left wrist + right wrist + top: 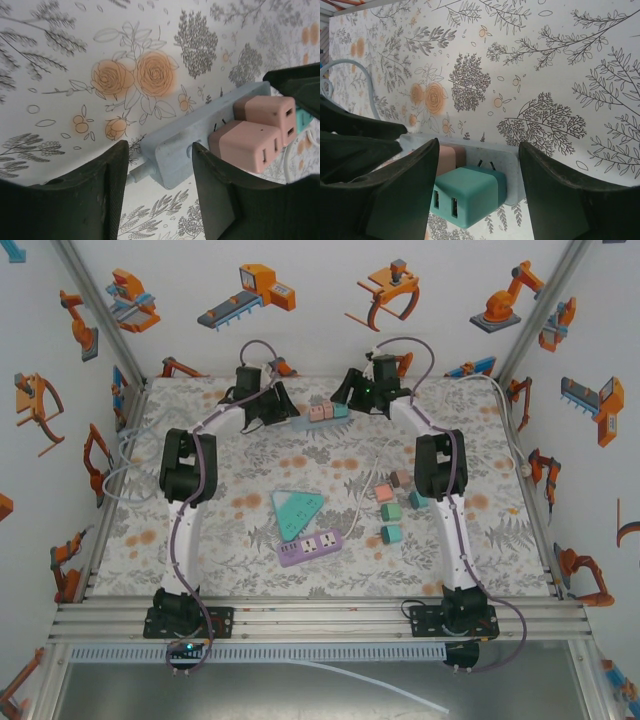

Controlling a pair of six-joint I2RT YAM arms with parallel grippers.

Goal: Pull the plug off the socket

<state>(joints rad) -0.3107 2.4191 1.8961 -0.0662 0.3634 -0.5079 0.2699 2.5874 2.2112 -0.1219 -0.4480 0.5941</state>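
At the far edge of the desk (240, 540) lies a pale blue strip (300, 422) carrying two pink plugs (319, 412) and a teal plug (340, 409). The left pincer (159, 160) stands wide astride the strip's cord end (172, 150), its fingers (100, 195) on either side with a gap showing. The nearer pink plug (245, 145) sits just beside its right finger. The right pincer (480, 150) is also wide, straddling the teal plug (465, 195) without touching it. That plug's prongs (485, 164) show bare between its body and the strip (512, 175). A purple strip (312, 547) lies nearer the bases.
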